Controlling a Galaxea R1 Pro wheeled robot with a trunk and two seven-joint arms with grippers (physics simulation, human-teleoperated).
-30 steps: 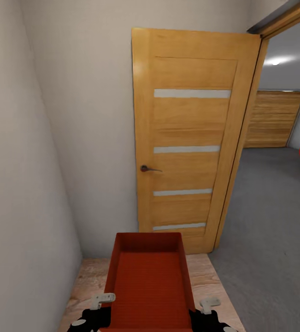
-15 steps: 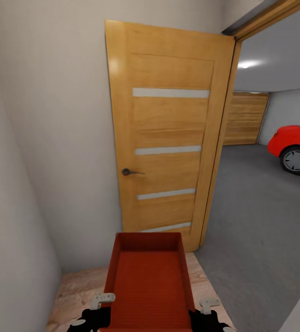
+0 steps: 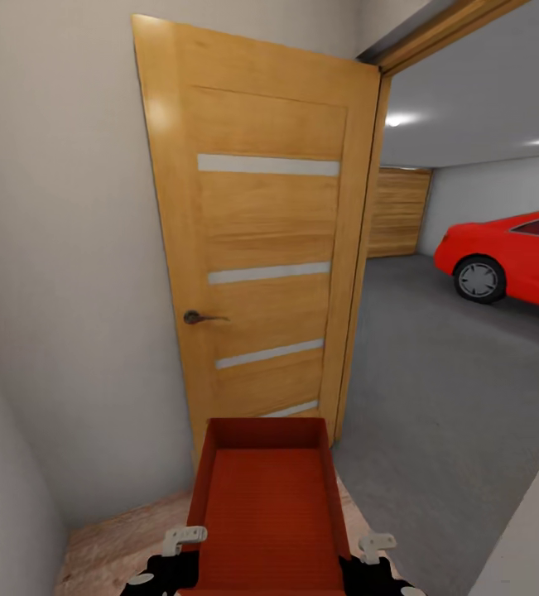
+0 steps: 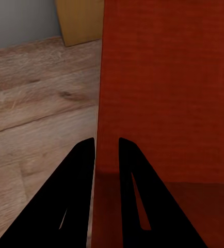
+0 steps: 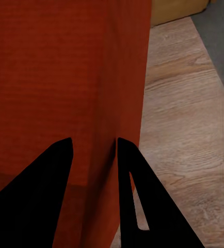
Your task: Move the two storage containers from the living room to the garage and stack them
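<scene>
Left gripper and right gripper each pinched narrowly over a side wall of the storage container, held above the wood flooring beside the open door.

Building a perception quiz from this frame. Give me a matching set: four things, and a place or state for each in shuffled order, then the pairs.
Things:
1. storage container
2. door
3. car
4. left gripper

Places or states:
A. parked in the garage beyond the doorway
B. swung open against the white wall
C. clamped on the container's side wall
D. held by both grippers, over wood planks

Pairs: 1-D, 2-B, 3-A, 4-C
</scene>
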